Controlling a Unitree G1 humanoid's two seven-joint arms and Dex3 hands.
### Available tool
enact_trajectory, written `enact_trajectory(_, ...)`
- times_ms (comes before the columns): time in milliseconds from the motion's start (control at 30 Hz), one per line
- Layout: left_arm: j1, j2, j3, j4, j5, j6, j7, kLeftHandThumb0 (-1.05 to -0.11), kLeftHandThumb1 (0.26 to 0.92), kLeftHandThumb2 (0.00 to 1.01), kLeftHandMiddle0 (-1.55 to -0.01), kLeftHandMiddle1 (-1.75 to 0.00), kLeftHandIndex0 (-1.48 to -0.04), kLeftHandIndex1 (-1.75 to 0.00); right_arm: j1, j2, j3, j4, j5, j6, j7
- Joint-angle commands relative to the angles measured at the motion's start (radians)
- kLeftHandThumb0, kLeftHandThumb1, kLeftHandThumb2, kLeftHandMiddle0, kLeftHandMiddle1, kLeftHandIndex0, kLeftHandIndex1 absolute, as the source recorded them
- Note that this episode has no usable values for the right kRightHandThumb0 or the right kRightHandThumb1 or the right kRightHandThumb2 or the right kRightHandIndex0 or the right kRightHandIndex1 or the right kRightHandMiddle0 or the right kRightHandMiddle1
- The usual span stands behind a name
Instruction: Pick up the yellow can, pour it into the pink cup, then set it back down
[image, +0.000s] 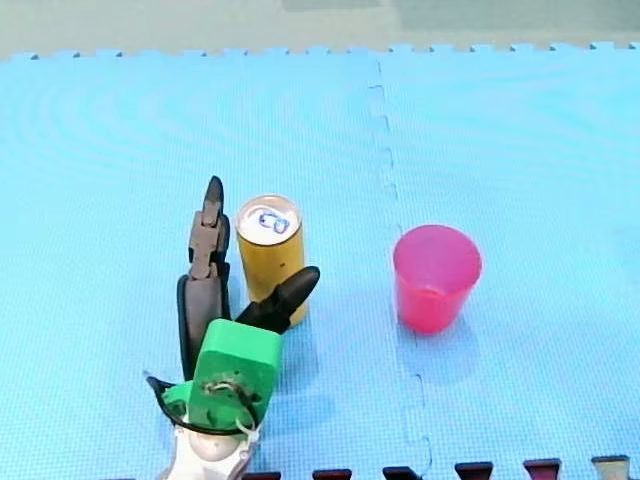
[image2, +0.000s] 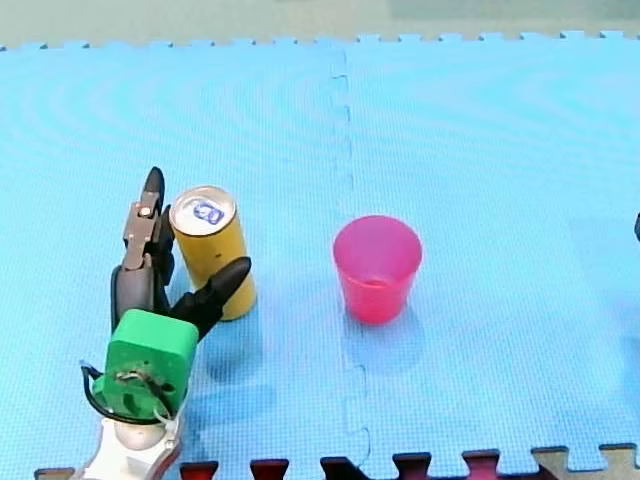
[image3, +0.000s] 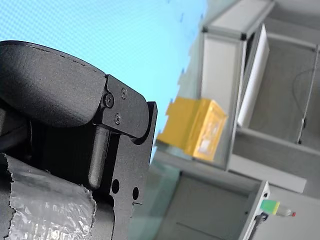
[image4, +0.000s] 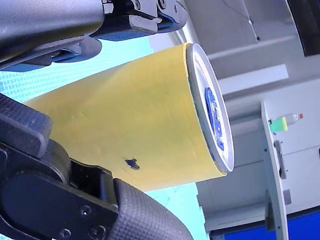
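The left hand (image: 205, 290) is reaching around the yellow can (image: 271, 262), which is standing upright on the blue foam mat (image: 520, 150) toward its near left corner. Two fingers (image: 210, 225) are lying along the can's left side, and the thumb (image: 290, 295) is reaching across its near right side. The second wrist view is showing the can standing loose between them. The pink cup (image: 436, 278) is standing upright well apart to the right, just past the mat's seam (image: 385, 150), with bare mat between the two.
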Motion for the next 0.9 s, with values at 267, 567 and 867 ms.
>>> enact_trajectory(267,-0.032,-0.011,0.009,-0.009,-0.014,0.019,-0.002,-1.006,0.839,0.0,-0.31,-0.01,-0.21,0.0,0.007,-0.008,0.002,-0.003,-0.001,-0.003,-0.001)
enact_trajectory(567,-0.04,-0.034,0.027,-0.019,-0.058,0.012,-0.052,-1.001,0.842,0.0,-0.3,0.0,-0.22,0.0,0.014,-0.003,0.005,-0.007,-0.001,-0.014,-0.003)
enact_trajectory(867,-0.033,-0.039,0.021,-0.031,-0.053,0.016,-0.05,-0.995,0.836,0.0,-0.28,0.0,-0.22,0.0,0.021,-0.001,0.007,-0.011,-0.001,-0.026,-0.003)
